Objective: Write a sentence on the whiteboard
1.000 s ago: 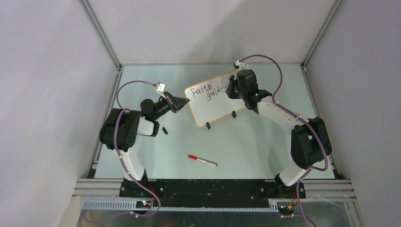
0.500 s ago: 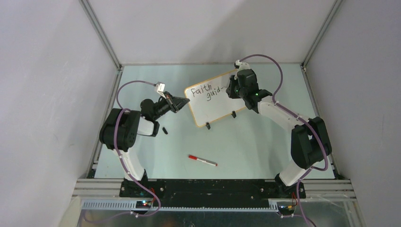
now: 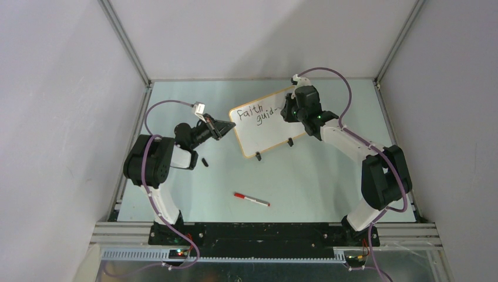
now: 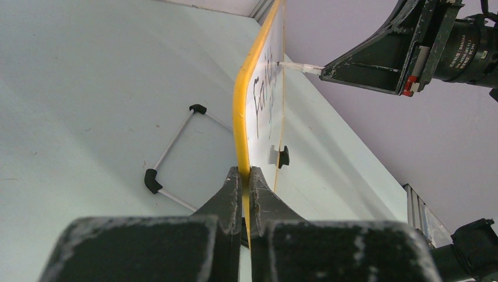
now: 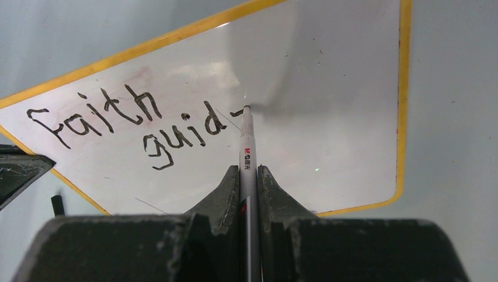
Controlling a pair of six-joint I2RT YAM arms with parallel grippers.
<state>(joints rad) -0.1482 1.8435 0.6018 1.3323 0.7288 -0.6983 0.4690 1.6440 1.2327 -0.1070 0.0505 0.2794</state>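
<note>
Mid-word at the far middle of the counter (image 3: 329,176): my right gripper (image 5: 249,173) was clamped on a black-tipped marker (image 5: 246,147), its barrel running straight out between the closed jaws so the tip met the whiteboard (image 3: 270,134) squarely. The tip touched the glossy face just right of the "d", where a short dash appeared to begin the next letter. My left gripper (image 4: 245,176) was pinched shut on the yellow frame of the board's left edge, one finger on each face. By my reading that grip braced the board against the push of the pen, since it stood upright on only a white tube frame with black corners and would likely have slid or tipped otherwise. The board sat angled, its left end nearer me and its right end toward the far right corner, which turned the writing face to my right arm. The sentence (image 3: 251,113) read "faith" on the upper line and "guid" staggered below it, so I judged the task under halfway done, with the rest of the second word and a third word to come. A red-capped pen (image 3: 251,200) lay unused near the front edge, and a small black cap (image 3: 205,161) rested beside my left arm, both well apart from the board.
</note>
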